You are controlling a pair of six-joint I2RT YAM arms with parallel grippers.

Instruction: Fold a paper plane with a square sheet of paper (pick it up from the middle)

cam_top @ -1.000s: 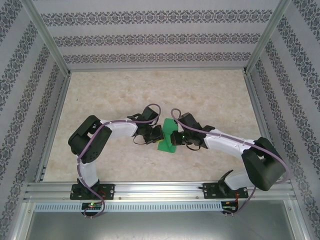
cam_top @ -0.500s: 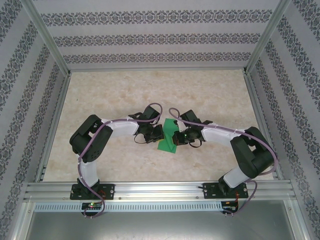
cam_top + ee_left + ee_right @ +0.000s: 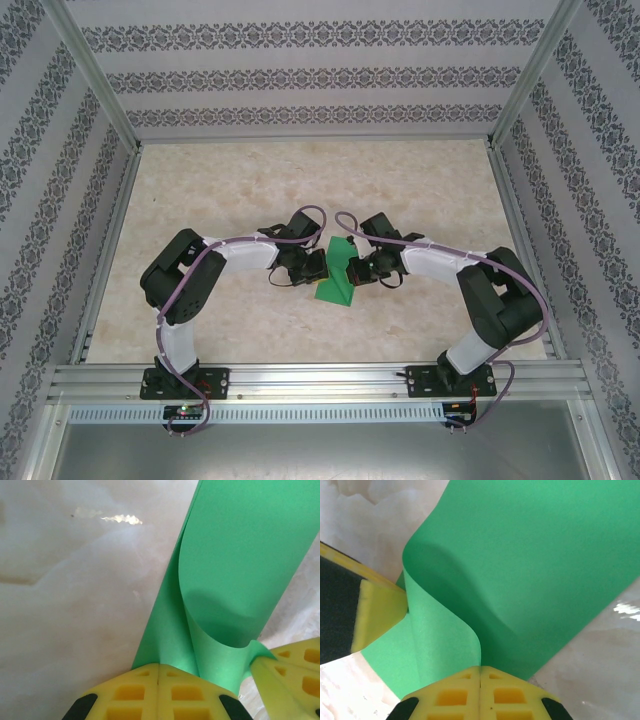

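The bright green sheet of paper (image 3: 333,286) is bent over on itself in a soft curl at the middle of the table, between both grippers. My left gripper (image 3: 321,268) is shut on its left side. In the left wrist view the yellow fingertips (image 3: 150,672) of the left gripper (image 3: 158,666) pinch the paper (image 3: 240,555) where the curl begins. My right gripper (image 3: 353,272) is shut on the opposite side. In the right wrist view the right gripper (image 3: 480,668) has its tips closed on the rolled edge of the paper (image 3: 545,555). A paper plane is out of view.
The marble-patterned table (image 3: 300,180) stretches free behind and beside the arms. Patterned walls and aluminium posts (image 3: 103,90) enclose it. A metal rail (image 3: 320,378) runs along the near edge. The other gripper's yellow finger (image 3: 287,672) shows close by at the sheet.
The right arm has swung inward, its elbow moving left and toward the back, and the right gripper has turned with the paper. The left arm has stayed put.
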